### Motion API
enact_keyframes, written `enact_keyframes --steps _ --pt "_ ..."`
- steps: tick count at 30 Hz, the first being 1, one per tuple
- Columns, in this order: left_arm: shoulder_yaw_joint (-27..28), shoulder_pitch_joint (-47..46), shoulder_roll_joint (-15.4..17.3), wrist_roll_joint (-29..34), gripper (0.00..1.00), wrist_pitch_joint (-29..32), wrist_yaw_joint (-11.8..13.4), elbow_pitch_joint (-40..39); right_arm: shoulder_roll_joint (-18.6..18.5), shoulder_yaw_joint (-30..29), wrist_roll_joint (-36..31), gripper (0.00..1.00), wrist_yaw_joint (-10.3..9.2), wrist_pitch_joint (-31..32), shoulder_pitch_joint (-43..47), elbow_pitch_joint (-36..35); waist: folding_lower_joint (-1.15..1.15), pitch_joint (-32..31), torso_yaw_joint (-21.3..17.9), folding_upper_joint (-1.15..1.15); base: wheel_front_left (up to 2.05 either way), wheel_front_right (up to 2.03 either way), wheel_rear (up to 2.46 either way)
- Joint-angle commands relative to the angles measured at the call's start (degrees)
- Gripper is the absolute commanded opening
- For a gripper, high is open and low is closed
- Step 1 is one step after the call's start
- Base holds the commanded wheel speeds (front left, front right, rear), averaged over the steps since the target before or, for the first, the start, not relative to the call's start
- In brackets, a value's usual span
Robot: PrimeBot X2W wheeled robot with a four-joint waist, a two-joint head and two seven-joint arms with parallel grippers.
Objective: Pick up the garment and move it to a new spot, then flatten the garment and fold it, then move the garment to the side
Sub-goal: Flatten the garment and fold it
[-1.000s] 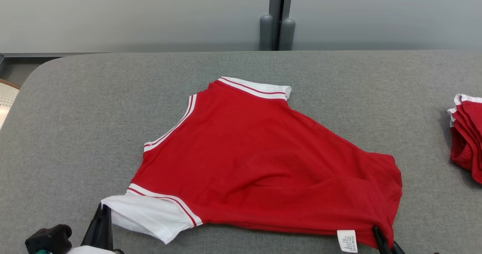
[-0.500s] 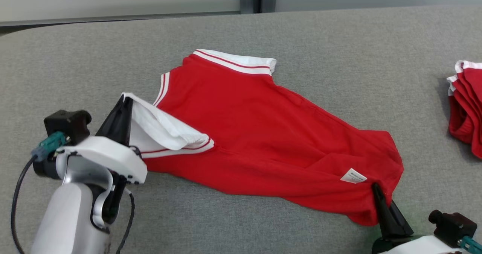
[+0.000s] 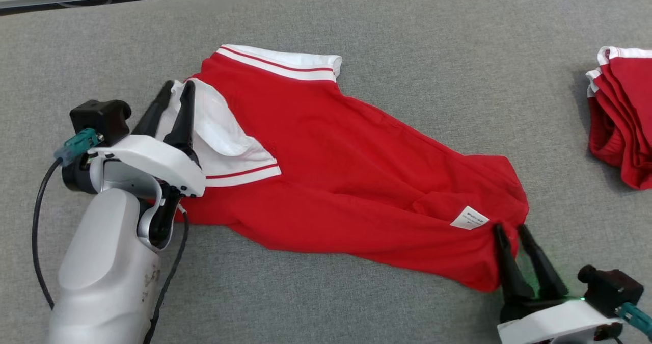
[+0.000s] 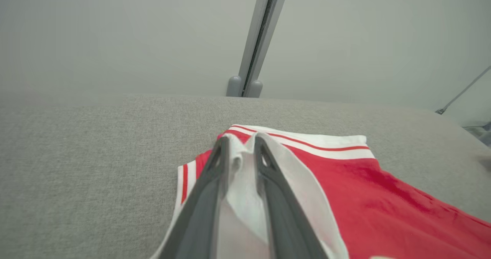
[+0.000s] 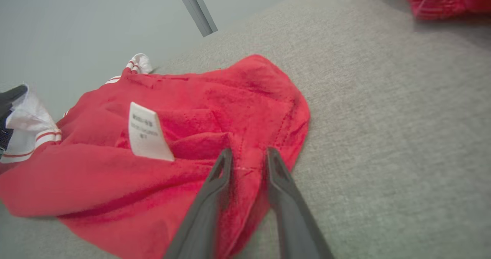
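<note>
The left claw (image 3: 178, 85) stands w/ its jaws a little apart, and the white sleeve (image 3: 224, 135) lies loose between them, not pinched as far as I can see. The right claw (image 3: 508, 229) is the same: jaws apart, w/ the red hem corner between them, near the bottom right of the head view. The wrist views agree for the left claw (image 4: 241, 142) and the right claw (image 5: 249, 153).

My judgement: this is the fold step, i.e. the release at the end of one fold, since the sleeve lies turned over onto the red body. The next move prob. calls for both claws to draw back low and straight, so the fingers do not drag the cloth. Then a new grasp for the next fold, as the lower edge is not tidy yet.

Materials etc.:
- tabletop (image 3: 407, 53): grey woven cover, matte, a bit rough, flat.
- garment (image 3: 356, 181): red soft knit, lying at the middle of the tabletop, slanted, w/ wrinkles near the hem.
- pile of red garments (image 3: 621, 125): folded, same cloth, well apart at the right edge.
- white band (image 3: 280, 61): ribbed, w/ thin red stripe, at the far end.
- label (image 3: 468, 217): small white tag, stiff, just beside the right claw.
</note>
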Motion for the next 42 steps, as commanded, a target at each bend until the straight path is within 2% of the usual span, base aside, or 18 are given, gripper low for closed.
enact_keyframes --steps 1,3,7,12,19,24,28,37,42 --pt "0.12 -0.34 1.02 0.38 1.0 -2.3 -0.15 0.79 -0.39 -1.27 -1.39 1.0 -0.02 -0.5 0.53 -0.69 0.0 -0.37 -0.1 0.0 0.0 0.0 0.0" --pt "0.16 0.97 1.48 1.39 1.0 -6.75 0.12 1.98 -0.66 -3.29 -4.5 1.0 -0.02 -0.75 1.75 -2.22 0.0 -1.16 -0.01 0.0 0.0 0.0 0.0" --pt "1.36 3.97 2.37 3.42 1.0 -11.39 2.71 1.16 0.28 -8.74 -11.24 1.0 -0.02 -0.74 4.41 -8.9 0.0 -2.81 0.53 0.0 0.0 0.0 0.0" --pt "3.94 11.63 2.32 6.4 1.0 -12.3 6.14 -7.93 1.48 -12.05 -17.88 1.0 -0.02 -0.72 7.53 -15.06 0.0 -5.83 1.44 0.0 0.0 0.0 0.0" --pt "5.97 26.14 1.46 10.66 1.0 -12.31 8.9 -19.76 3.19 -12.52 -21.11 1.0 -0.02 -0.27 12.52 -17.39 0.0 -10.89 2.06 0.0 0.0 0.0 0.0" --pt "6.25 32.79 0.8 11.1 1.0 -12.31 9.45 -22.93 4.23 -12.58 -21.48 1.0 -0.02 0.37 15.62 -18.21 0.0 -13.06 2.02 0.0 0.0 0.0 0.0" --pt "5.88 34.58 0.75 10.82 1.0 -12.0 9.4 -23.49 4.58 -12.59 -21.19 1.0 -0.02 0.94 16.25 -18.52 0.0 -13.62 2.16 0.0 0.0 0.0 0.0" --pt "5.16 32.86 1.14 9.32 1.0 -10.05 8.36 -21.96 4.49 -12.38 -20.42 1.0 -0.02 1.78 15.66 -19.11 0.0 -13.17 2.34 0.0 0.0 0.0 0.0" --pt "4.41 29.84 1.02 7.59 1.0 -6.23 7.01 -18.21 4.88 -11.6 -19.77 1.0 -0.02 2.4 15.53 -17.78 0.0 -11.5 2.28 0.0 0.0 0.0 0.0"
